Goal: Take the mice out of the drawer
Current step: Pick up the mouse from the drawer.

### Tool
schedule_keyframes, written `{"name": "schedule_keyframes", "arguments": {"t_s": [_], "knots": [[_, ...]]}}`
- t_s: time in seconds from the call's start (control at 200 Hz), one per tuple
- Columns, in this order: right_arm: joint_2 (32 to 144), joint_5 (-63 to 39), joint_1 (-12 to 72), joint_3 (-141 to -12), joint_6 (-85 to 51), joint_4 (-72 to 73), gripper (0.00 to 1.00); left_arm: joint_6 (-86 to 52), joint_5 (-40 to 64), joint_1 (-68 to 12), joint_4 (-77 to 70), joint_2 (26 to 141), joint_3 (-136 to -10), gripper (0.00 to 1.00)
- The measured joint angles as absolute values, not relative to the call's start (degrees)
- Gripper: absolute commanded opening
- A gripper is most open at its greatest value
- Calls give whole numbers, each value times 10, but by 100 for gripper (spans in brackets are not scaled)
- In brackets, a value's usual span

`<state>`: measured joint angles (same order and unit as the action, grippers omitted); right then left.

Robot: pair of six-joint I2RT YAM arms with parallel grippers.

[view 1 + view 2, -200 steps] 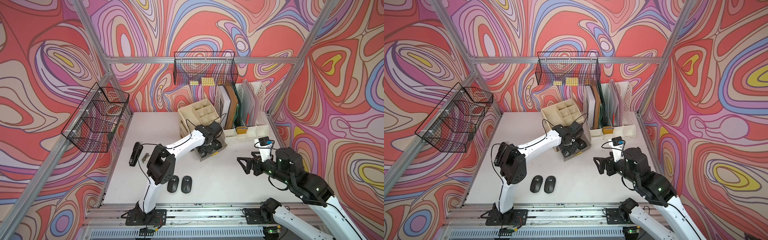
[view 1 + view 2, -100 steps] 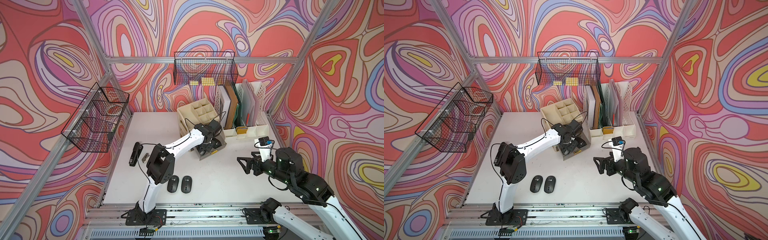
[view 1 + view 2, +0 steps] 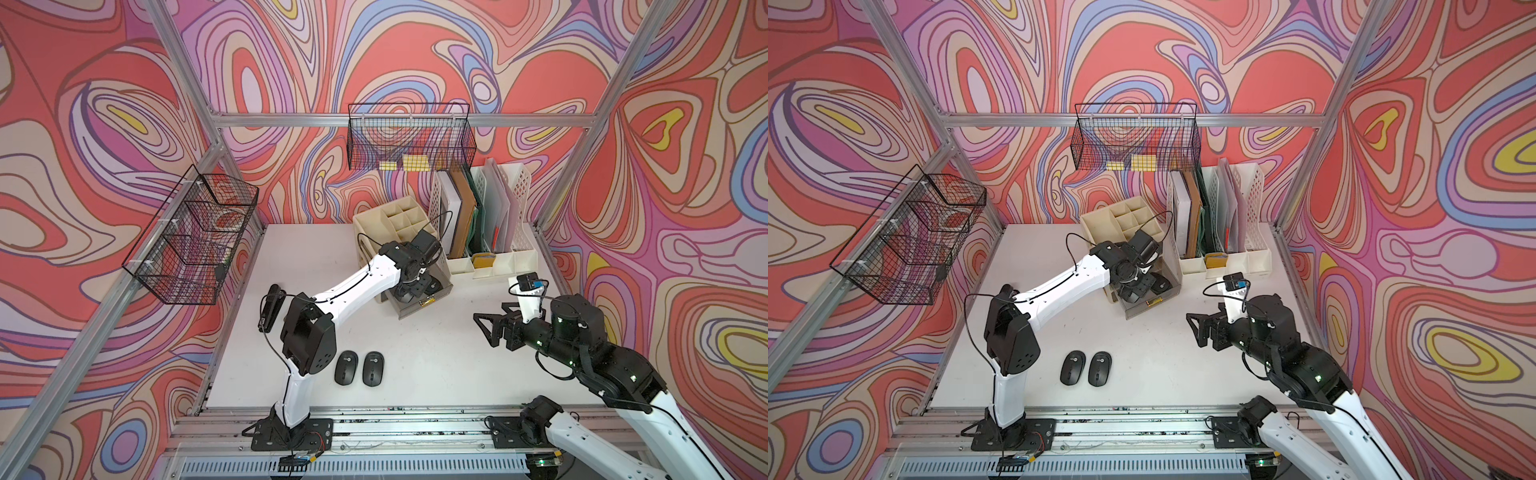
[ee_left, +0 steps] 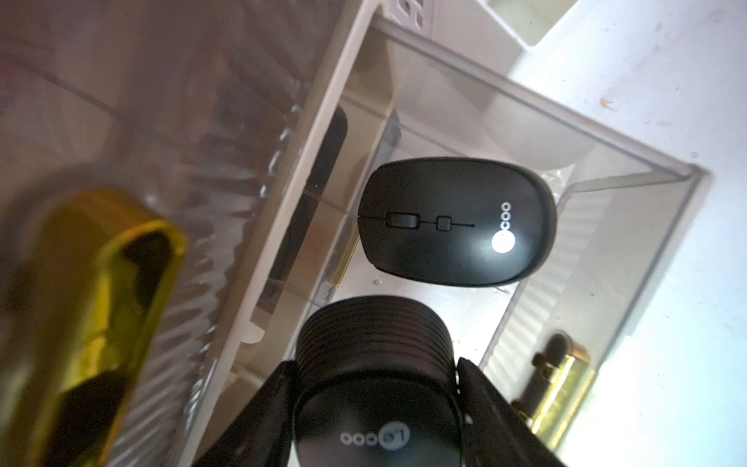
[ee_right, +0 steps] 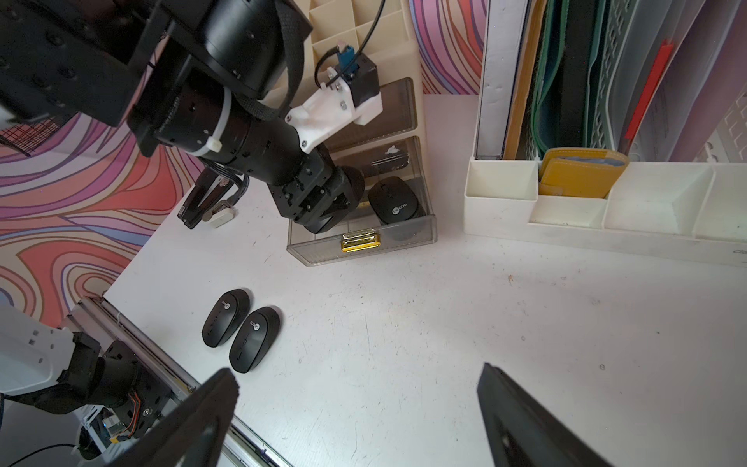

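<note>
1. Little has moved since the earlier frame: the left arm shifted only slightly over the drawer (image 5: pixel 364 252), and the right arm did not move.
2. The two mice (image 3: pixel 346 368) already taken out lie side by side on the worktop (image 3: pixel 436 374), at 7 o'clock from the drawer in both top views.
3. The left pincer (image 4: pixel 376 366) is above the open drawer and pinches one mouse (image 4: pixel 374 424) by its long sides; the long axis runs along the pincer's reach.
4. In a top view, another mouse (image 3: pixel 433 286) lies just beside it at 2 o'clock, crosswise to the held one.
5. The right pincer (image 5: pixel 355 372) is spread wide and empty at 4 o'clock, well apart; the left arm is clearly nearer.
</note>
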<state>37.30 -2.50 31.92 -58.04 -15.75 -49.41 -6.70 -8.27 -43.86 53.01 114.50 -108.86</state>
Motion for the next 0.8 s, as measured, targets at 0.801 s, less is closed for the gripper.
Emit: {"name": "schedule_keyframes", "arguments": {"t_s": [0.801], "knots": [[377,-223,319,-618,-127,-507,98,-227,-100,-461,595,966,-995,60]]}}
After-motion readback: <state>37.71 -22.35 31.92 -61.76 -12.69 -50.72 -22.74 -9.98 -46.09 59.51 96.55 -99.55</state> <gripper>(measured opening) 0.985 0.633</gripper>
